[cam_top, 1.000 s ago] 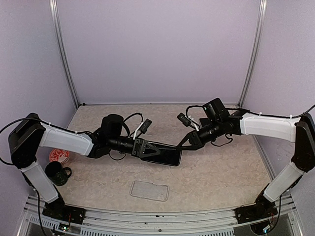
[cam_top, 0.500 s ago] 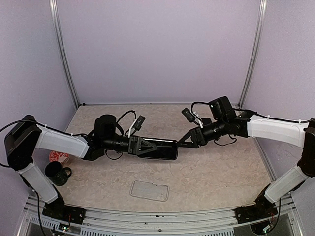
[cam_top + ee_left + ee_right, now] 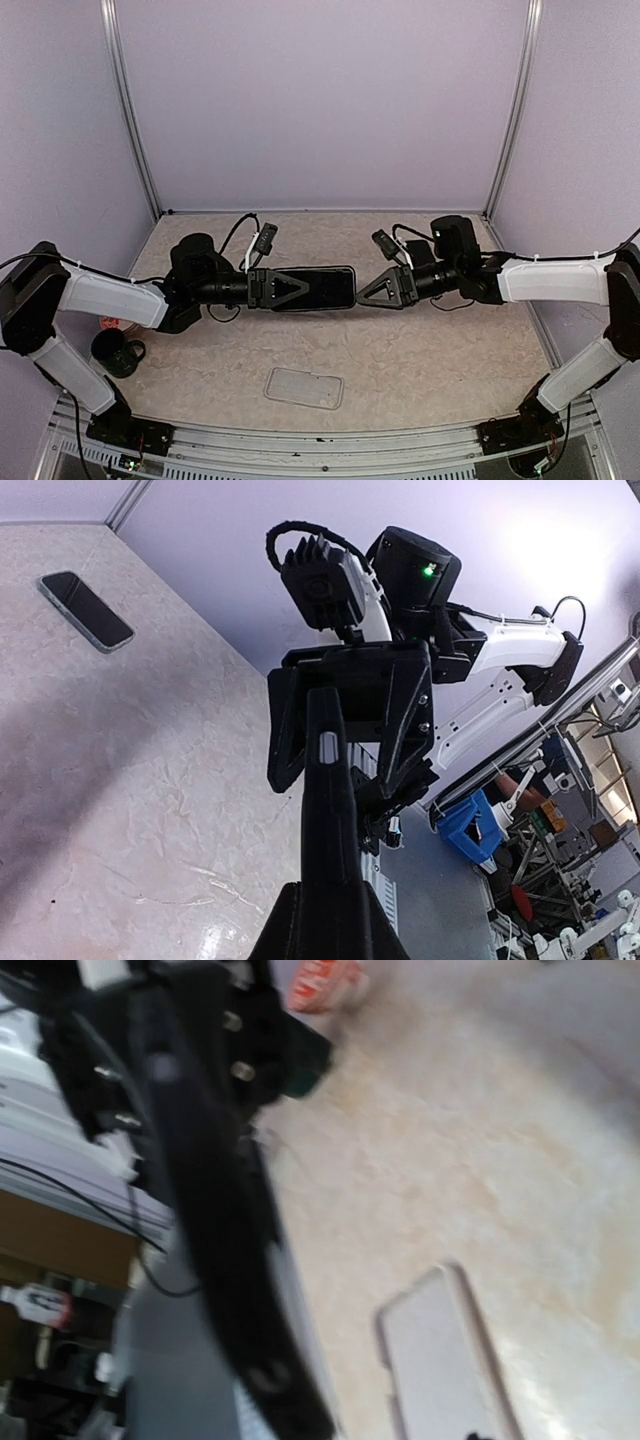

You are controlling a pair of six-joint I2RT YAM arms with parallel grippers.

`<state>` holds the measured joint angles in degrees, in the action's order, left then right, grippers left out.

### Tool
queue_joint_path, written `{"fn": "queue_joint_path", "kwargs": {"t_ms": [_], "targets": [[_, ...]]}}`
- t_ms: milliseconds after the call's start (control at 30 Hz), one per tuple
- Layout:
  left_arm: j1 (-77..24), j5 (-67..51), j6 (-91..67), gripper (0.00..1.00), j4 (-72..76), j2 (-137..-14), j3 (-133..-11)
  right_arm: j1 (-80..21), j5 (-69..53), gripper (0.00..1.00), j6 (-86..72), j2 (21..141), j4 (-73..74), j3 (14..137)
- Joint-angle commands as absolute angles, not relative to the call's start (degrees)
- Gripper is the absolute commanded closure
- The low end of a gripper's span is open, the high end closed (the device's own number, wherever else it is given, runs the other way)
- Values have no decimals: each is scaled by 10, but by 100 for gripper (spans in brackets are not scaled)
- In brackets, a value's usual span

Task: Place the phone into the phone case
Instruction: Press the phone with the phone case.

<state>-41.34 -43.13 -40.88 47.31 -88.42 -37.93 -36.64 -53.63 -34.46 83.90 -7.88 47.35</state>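
Note:
My left gripper [image 3: 275, 290] is shut on one end of the black phone [image 3: 322, 288] and holds it level above the table. In the left wrist view the phone [image 3: 328, 810] runs edge-on away from my fingers [image 3: 285, 935]. My right gripper [image 3: 372, 291] is open and faces the phone's free end. In the left wrist view its jaws [image 3: 345, 720] stand wide apart on either side of that end. The clear phone case [image 3: 304, 387] lies flat near the table's front edge, apart from both grippers. It also shows in the left wrist view [image 3: 86, 610] and the blurred right wrist view [image 3: 445, 1360].
A dark mug [image 3: 115, 352] and a red-and-white item [image 3: 120, 318] sit at the table's left edge beside my left arm. The mug [image 3: 305, 1060] also shows in the right wrist view. Purple walls close in the back and both sides.
My left gripper has carried the phone left and towards the back, turning it level. My right gripper has swung round and now points straight at the phone's free end.

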Motion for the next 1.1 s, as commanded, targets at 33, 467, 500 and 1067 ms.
{"fn": "queue_joint_path", "kwargs": {"t_ms": [33,467,500,1067], "targets": [[-420,-422,-399,100,534,-858,-378,-377,-571,40,-422,838,-190,463],[-432,-401,-357,100,508,-830,-376,-399,-567,56,-457,887,-225,475],[-432,-399,-352,100,502,-828,-376,-400,-568,60,-461,889,-228,476],[-463,-318,-241,100,393,-776,-388,-402,-575,100,-544,906,-289,478]]}}
